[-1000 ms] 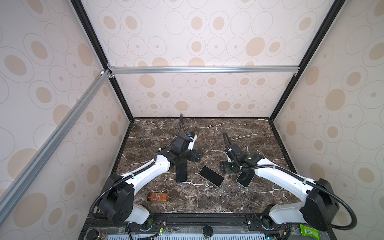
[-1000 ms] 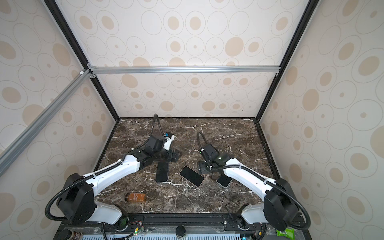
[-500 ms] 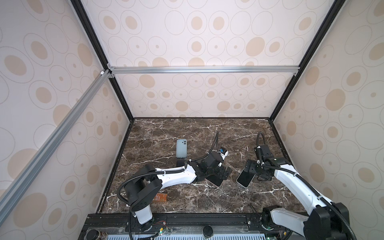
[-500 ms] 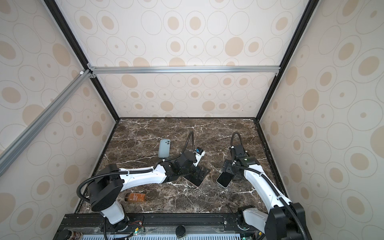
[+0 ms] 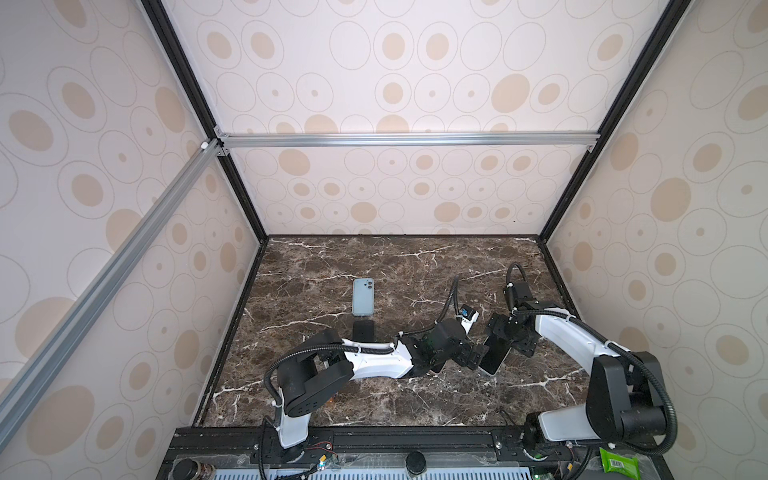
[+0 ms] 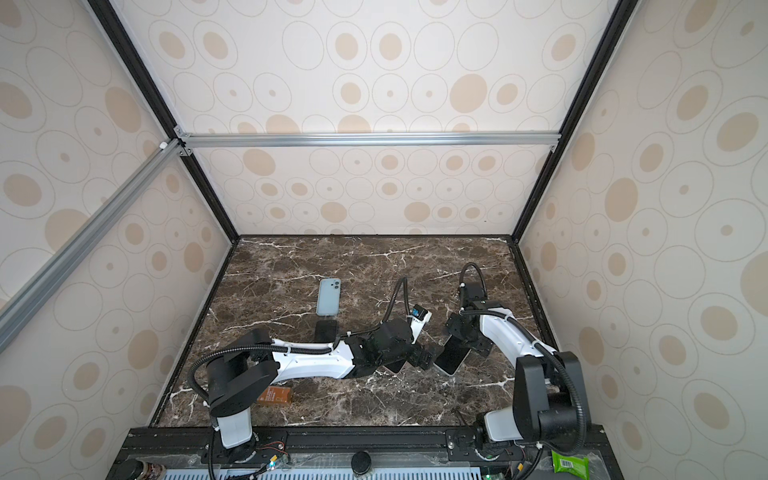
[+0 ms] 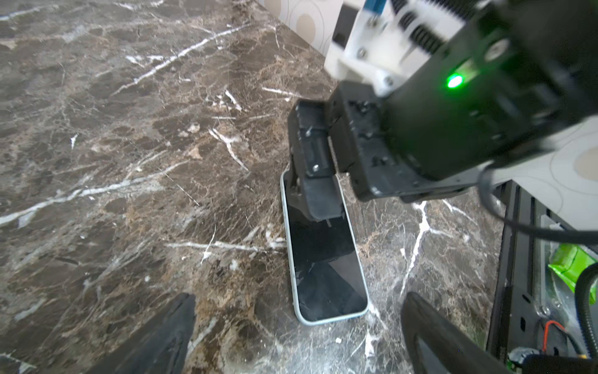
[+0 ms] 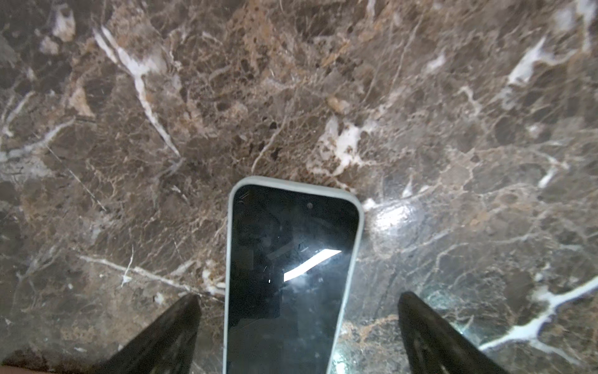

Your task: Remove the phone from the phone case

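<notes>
so here's where I'm at with the phone (image 7: 326,268): it's lying screen up on the marble table (image 5: 374,257), over toward the right side near the front. The pale rim of the phone case (image 8: 293,181) wraps round the glass wherever I can see its edge, so I'd say it's not out yet. My left gripper (image 7: 299,295) reaches across the middle and sits at one short end with jaws spread wide, nothing in them. My right gripper (image 8: 299,294) is at the opposite end, also wide and empty, straddling the phone. One finger (image 7: 318,194) of it looks to be on or just over the screen, can't tell if it touches. My guess at the why: one end gets pinned while the other peels the rim off. A pale blue handset (image 5: 363,296) lies back-up well apart, not involved
</notes>
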